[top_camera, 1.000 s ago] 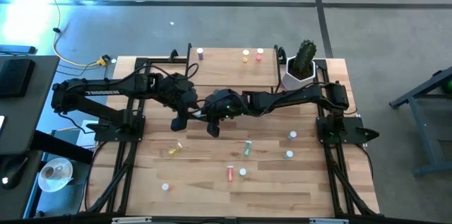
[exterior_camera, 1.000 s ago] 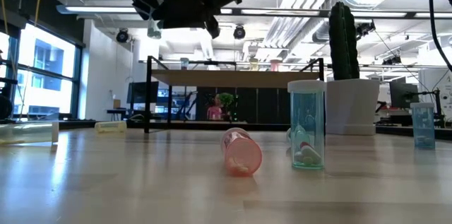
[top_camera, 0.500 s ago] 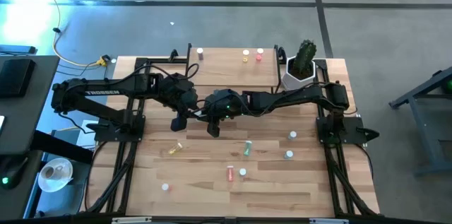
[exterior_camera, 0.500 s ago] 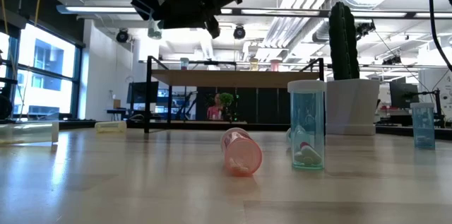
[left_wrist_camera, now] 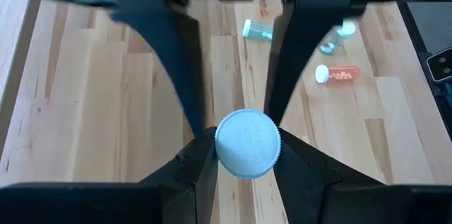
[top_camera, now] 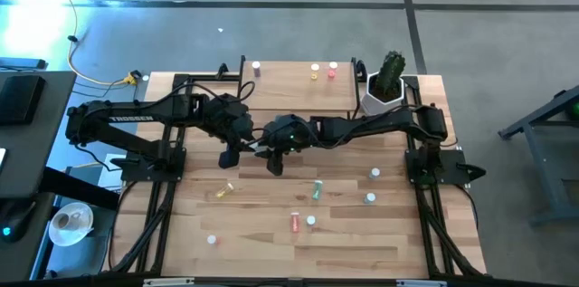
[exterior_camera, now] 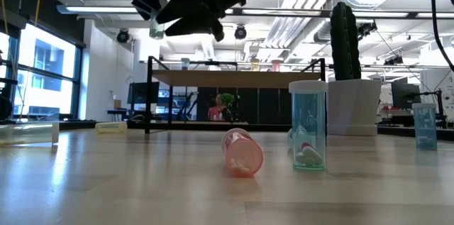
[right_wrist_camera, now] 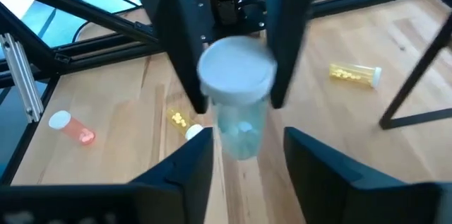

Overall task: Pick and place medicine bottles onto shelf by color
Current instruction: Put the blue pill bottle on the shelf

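Left claw (left_wrist_camera: 244, 121) is pinching a pale-capped bluish bottle (left_wrist_camera: 246, 143) in the air above the middle of the tabletop (top_camera: 262, 233), in front of the shelf (top_camera: 294, 88). Right claw (right_wrist_camera: 236, 97) is meeting it there with its fingers spread on either side of the same bottle. Other bottles are lying scattered on the tabletop, among them a pink one (exterior_camera: 242, 152).

- I'm looking into an open-plan lab or office: exposed ceiling ducts (exterior_camera: 319, 12) and tall windows (exterior_camera: 42, 76) behind my wooden table (top_camera: 271, 242).
- Bare concrete floor (top_camera: 271, 24), a yellow cable (top_camera: 90, 70) alongside.
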You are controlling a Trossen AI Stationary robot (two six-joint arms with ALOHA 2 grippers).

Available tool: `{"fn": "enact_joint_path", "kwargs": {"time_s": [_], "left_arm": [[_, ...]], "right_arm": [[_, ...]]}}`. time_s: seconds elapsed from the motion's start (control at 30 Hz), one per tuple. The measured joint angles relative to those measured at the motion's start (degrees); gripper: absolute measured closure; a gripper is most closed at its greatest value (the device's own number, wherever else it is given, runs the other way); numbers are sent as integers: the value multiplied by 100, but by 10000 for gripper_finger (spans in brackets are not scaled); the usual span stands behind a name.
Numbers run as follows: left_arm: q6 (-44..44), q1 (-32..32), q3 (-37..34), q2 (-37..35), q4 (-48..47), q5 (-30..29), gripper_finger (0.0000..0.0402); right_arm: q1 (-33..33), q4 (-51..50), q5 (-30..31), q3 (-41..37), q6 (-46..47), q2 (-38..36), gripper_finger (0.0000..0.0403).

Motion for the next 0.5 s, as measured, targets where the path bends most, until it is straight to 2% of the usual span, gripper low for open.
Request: {"fn": "enact_joint_path", "kwargs": {"time_s": [0.13,0.3,0.5], "left_arm": [[0,2,0,0,18,-182,287],[0,48,0,-2,104,-576,287],[126,390,0,-2,716,-656,287]], "right_arm": [[-114,-381,2,0,28,-290,213],[-157,-797,15,0,-198,-670,211],[-289,-1258,164,0,-551,-1303,210]]}}
